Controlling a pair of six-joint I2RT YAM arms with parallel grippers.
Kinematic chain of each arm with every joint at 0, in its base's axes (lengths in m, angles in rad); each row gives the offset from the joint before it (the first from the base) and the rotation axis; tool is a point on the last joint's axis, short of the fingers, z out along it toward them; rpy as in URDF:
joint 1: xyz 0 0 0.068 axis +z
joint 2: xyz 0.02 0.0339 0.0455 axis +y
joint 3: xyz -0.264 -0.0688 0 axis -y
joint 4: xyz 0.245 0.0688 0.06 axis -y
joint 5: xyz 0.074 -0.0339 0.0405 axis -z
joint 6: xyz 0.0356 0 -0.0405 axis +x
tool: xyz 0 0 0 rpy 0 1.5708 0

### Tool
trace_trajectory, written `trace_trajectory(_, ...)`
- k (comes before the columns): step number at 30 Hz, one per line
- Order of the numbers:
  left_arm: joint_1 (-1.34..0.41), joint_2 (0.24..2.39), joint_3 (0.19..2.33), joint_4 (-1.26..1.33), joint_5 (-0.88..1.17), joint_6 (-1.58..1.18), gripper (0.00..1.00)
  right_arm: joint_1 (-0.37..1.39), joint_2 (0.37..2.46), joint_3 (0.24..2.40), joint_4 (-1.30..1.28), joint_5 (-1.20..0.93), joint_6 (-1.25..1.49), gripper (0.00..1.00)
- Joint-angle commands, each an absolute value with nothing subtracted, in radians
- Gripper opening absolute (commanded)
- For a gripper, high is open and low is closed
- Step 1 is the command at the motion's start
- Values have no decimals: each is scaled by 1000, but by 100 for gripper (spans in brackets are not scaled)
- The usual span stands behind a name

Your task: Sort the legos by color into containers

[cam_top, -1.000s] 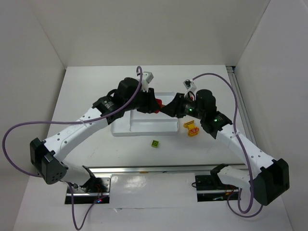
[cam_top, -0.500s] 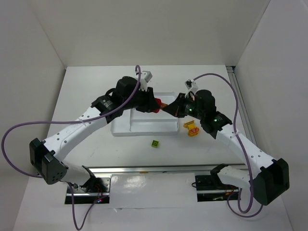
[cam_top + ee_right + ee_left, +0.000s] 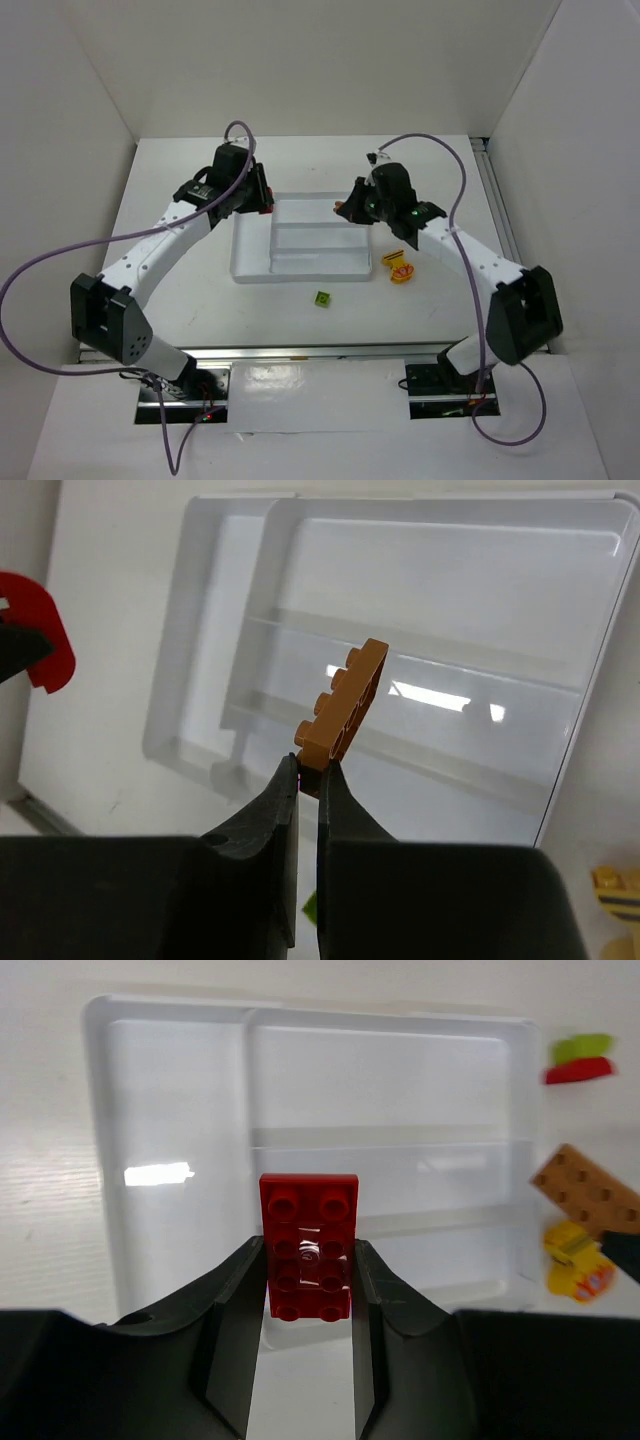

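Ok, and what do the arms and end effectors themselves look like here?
Both arms have white links, the left arm and right arm alike, with black joint housings and black bases. A thin purple cable loops along each. The left end effector and right end effector have dark, tapering fingers.

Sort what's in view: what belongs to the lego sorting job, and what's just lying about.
Job: white tray; red brick, in left gripper; orange-brown brick, in right gripper; green brick; yellow brick.
Lying about: purple cables; metal rail.
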State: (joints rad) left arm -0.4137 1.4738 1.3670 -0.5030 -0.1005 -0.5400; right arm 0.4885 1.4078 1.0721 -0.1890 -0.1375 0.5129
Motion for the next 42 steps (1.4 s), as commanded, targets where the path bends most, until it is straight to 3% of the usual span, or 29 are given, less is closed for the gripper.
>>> trace_trajectory(1,-356,1540,1339,-528,-212,-569,0,491,1524,1193,-197,-64,463,0)
trace_trajectory(9,-270,1658,1277,-474,-95,-569,0,439,1834,1410,-184,-78,433,0)
trace_trajectory(16,-270,1690,1233,-437,-109,-569,0,419,1942,1450,-149,-110,453,0)
trace_trajectory(18,-270,1701,1224,-428,-100,-569,17,410,1951,1460,-149,-129,453,0)
trace_trajectory(19,-270,1712,1224,-428,-100,-578,31,410,1966,1460,-140,-139,453,0)
trace_trajectory(20,-270,1712,1224,-428,-91,-578,51,410,1977,1460,-140,-140,463,1)
trace_trajectory(21,-270,1712,1224,-428,-91,-578,81,410,1977,1474,-140,-140,463,8)
trace_trajectory(23,-281,1712,1235,-439,-91,-578,100,410,1977,1474,-152,-140,463,25)
trace_trajectory(24,-281,1703,1244,-439,-91,-568,100,410,1977,1474,-164,-140,463,55)
trace_trajectory(25,-290,1694,1253,-452,-100,-568,100,410,1967,1474,-176,-140,453,70)
trace_trajectory(27,-301,1655,1268,-465,-100,-568,100,410,1942,1474,-186,-130,453,80)
trace_trajectory(31,-350,1580,1316,-486,-123,-557,100,410,1833,1410,-186,-10,443,82)
trace_trajectory(37,-463,1505,1408,-554,-98,-493,96,410,1593,1247,-268,214,434,62)
trace_trajectory(42,-630,1505,1420,-566,-37,-460,90,399,1361,992,-408,302,534,63)
